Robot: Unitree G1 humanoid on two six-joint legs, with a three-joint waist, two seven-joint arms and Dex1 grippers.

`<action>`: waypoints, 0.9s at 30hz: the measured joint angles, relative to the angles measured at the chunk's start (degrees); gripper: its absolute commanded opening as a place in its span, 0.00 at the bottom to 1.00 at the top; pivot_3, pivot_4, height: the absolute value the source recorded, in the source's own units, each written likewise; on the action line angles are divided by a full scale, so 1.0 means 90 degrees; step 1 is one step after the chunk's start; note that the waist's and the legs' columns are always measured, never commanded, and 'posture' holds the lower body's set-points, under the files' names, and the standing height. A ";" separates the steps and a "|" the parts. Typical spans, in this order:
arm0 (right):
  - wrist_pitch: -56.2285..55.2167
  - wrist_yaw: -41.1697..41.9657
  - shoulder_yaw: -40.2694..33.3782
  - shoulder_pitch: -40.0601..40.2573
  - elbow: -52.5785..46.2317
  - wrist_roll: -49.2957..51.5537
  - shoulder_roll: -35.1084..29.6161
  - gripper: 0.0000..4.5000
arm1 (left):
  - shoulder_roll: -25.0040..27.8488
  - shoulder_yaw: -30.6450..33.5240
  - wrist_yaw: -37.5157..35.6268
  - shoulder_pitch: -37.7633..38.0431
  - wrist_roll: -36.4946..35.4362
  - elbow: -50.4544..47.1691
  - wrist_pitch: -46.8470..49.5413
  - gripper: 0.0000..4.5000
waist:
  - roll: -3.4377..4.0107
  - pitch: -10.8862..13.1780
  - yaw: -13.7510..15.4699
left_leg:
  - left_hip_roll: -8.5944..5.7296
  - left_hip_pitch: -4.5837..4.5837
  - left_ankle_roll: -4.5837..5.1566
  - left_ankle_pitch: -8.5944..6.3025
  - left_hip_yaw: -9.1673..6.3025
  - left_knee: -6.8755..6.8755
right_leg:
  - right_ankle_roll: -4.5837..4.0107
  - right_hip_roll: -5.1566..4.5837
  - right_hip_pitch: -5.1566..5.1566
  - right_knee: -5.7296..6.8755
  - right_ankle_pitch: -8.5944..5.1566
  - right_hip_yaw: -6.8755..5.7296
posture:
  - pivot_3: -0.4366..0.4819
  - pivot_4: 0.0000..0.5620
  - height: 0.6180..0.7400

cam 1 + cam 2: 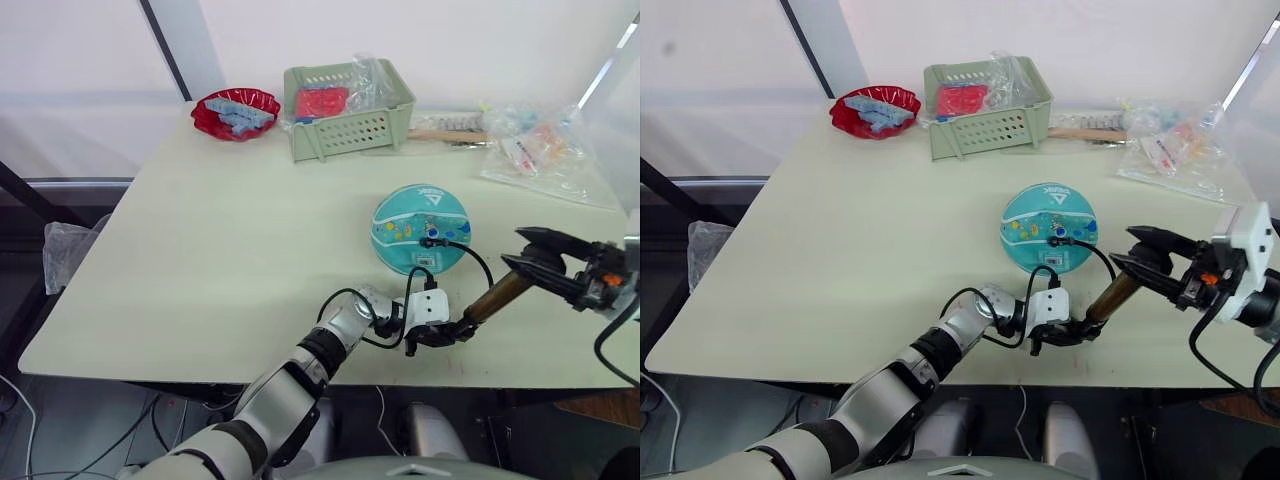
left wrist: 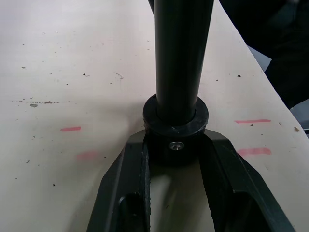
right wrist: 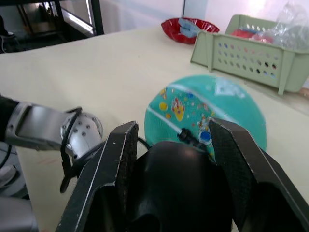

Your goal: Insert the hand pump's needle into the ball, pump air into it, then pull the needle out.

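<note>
The left arm reaches low across the table's (image 1: 200, 260) near edge, its left gripper (image 1: 437, 335) clamped on the black base cap of the hand pump (image 1: 497, 296). The right gripper (image 1: 530, 256) comes in from the right, fingers closed on the pump's black handle end (the bronze cylinder slants between the two). At the far edge a green basket (image 1: 350, 125) holds a red item and clear plastic; a red bowl (image 1: 236, 112) holds blue pieces. The ball (image 1: 420, 228) sits just beyond both grippers, the needle (image 1: 430, 241) in it, hose looping back.

1 ball (image 1: 420, 229), 1 hand pump (image 1: 496, 296), 1 basket (image 1: 348, 109), 1 red bowl (image 1: 236, 112) (blue bits inside).
</note>
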 measured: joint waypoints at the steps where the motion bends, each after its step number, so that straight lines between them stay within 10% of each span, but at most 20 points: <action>1: -0.0125 0.0006 0.0120 0.0045 0.0038 -0.0139 0.0107 0.40 | 0.0002 0.0000 0.0003 0.0000 0.0001 0.0003 0.0000 0.21 | -0.0001 -0.0003 -0.0002 | -0.0001 0.0001 0.0000 0.0000 0.0001 0.0000 | 0.0000 0.0001 0.0000 0.0000 0.0000 0.0001 | 0.48 0.27 0.97; 13: -0.0757 -0.0029 0.0750 0.0034 0.0468 -0.0776 0.0967 0.40 | 0.0007 0.0005 -0.0018 -0.0028 0.0000 0.0005 0.0000 0.21 | 0.0020 0.0002 -0.0005 | -0.0002 0.0002 0.0000 0.0000 -0.0002 -0.0003 | -0.0001 0.0005 0.0000 0.0000 0.0000 0.0001 | 0.48 0.27 0.97; 27: 0.0309 0.0170 -0.0400 -0.0479 0.0274 0.0597 -0.0238 0.40 | -0.0028 0.0012 -0.0090 -0.0063 -0.0012 0.0005 -0.0005 0.21 | 0.0089 0.0063 0.0003 | -0.0014 -0.0009 0.0005 0.0002 0.0004 0.0002 | 0.0001 -0.0003 -0.0005 0.0000 0.0002 0.0004 | 0.48 0.27 0.97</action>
